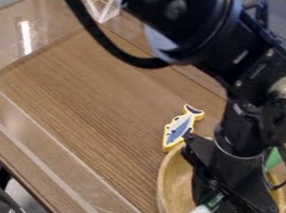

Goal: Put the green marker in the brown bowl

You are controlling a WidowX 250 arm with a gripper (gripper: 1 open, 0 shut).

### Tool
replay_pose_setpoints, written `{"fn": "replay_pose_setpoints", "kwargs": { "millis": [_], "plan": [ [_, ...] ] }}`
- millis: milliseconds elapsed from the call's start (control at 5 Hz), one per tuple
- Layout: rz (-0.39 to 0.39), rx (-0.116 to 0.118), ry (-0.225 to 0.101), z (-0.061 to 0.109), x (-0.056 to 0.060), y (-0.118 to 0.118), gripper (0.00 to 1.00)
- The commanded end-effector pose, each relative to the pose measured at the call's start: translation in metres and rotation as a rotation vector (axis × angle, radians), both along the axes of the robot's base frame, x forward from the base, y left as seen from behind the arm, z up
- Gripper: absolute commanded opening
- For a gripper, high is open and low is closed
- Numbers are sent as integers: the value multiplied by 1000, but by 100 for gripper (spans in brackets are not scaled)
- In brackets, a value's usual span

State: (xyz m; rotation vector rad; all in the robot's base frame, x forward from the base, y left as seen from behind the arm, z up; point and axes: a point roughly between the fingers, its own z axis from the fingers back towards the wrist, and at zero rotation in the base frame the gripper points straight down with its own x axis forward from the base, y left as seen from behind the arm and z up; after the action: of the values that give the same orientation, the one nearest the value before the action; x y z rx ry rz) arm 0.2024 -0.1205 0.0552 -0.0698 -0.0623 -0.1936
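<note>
Green marker [207,208] | steeply tilted, white cap lowest, over brown bowl [171,209] | fingers [220,207] clamped on it

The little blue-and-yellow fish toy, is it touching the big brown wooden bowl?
Cannot tell. In the camera view the fish toy lies right at the wooden bowl's far rim, but this view does not settle whether they meet.

The table [95,81] is brown wood-grain with a soft sheen; the brown bowl [175,206] is pale matt wood, the gripper [226,197] matt black, the side panels [26,137] clear glossy plastic
</note>
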Motion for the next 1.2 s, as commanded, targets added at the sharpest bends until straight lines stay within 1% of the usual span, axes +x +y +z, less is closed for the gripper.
{"fn": "replay_pose_setpoints", "kwargs": {
  "millis": [0,600,1000],
  "plan": [
    [13,-29,-45,14,10,-1,0],
    [39,-41,-55,21,16,5,0],
    [56,-45,-62,21,21,7,0]
  ]
}}
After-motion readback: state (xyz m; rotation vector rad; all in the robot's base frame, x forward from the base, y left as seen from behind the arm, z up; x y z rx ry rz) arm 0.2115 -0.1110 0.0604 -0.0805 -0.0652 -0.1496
